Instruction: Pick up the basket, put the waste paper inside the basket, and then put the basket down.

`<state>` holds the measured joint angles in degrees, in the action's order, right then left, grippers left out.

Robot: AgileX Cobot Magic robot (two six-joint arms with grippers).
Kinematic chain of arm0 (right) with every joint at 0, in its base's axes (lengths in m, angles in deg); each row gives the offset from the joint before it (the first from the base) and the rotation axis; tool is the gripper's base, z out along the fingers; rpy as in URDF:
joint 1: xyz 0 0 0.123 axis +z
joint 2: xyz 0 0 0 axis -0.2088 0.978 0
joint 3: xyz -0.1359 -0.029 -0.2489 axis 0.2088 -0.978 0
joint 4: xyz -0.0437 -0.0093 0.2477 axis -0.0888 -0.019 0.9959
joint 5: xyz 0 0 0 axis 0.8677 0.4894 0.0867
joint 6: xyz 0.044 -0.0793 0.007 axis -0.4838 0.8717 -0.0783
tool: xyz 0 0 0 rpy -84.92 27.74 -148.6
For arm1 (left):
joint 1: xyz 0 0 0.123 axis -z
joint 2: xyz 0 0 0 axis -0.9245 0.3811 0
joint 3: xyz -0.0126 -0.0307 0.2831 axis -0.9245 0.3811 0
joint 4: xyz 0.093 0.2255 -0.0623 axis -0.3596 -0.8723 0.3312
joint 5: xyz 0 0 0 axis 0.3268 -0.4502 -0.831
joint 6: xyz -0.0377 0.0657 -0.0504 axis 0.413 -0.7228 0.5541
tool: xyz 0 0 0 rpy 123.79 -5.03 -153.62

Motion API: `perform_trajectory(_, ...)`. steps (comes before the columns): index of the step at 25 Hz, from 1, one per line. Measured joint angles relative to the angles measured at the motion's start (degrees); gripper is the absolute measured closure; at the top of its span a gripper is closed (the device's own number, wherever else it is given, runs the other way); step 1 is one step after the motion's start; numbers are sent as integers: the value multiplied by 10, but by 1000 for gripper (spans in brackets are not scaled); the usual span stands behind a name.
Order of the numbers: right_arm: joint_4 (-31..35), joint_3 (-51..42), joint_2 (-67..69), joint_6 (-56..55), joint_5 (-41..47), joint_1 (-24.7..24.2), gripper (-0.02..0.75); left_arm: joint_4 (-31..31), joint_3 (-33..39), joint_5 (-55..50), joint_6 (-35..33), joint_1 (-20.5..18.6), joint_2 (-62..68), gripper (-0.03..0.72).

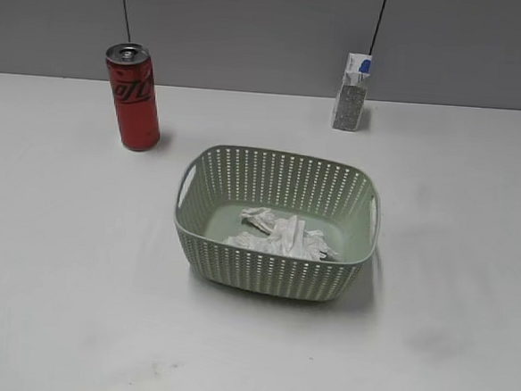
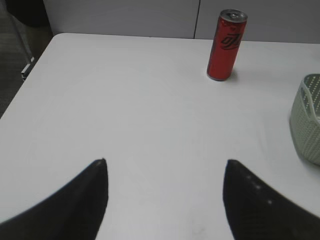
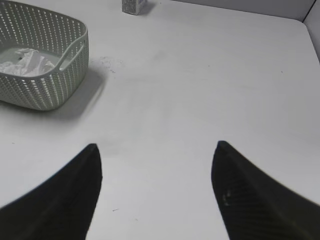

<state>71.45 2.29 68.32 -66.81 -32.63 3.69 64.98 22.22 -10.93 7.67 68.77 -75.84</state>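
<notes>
- The basket (image 1: 273, 272) sits flat on the white surface (image 1: 74, 308), nothing touching it; use it as your reference.
- The waste paper (image 1: 280, 234) lies inside the basket, on its floor, towards the front wall. You can see no loose wads on the surface around the basket.
- The red can (image 1: 133, 97) stands behind and to the left of the basket, well apart. The small carton (image 1: 352, 93) stands behind and to the right, also well apart.
- Left gripper (image 2: 165, 167): jaws apart, empty, hanging over bare surface on the basket's left side, clear of its rim.
- Right gripper (image 3: 155, 150): jaws apart, empty, to the basket's right, clear of it.
- My read: paper in, basket down, so the task looks essentially finished.
- Handling, if you regrip: the basket looks light, thin plastic, likely somewhat flexible with slotted walls. Take it at a cut-out handle (image 1: 373, 219) or over the rim by it, not on the slotted wall.
- The paper is soft and nearly weightless; pinch a fold and expect it to deform.
</notes>
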Motion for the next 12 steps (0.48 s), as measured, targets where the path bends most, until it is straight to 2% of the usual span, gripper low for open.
perform_trajectory(12, 1, 0, 0, 0, 0, 0, 217, 1, 2, 1, 0, 0, 0, 145)
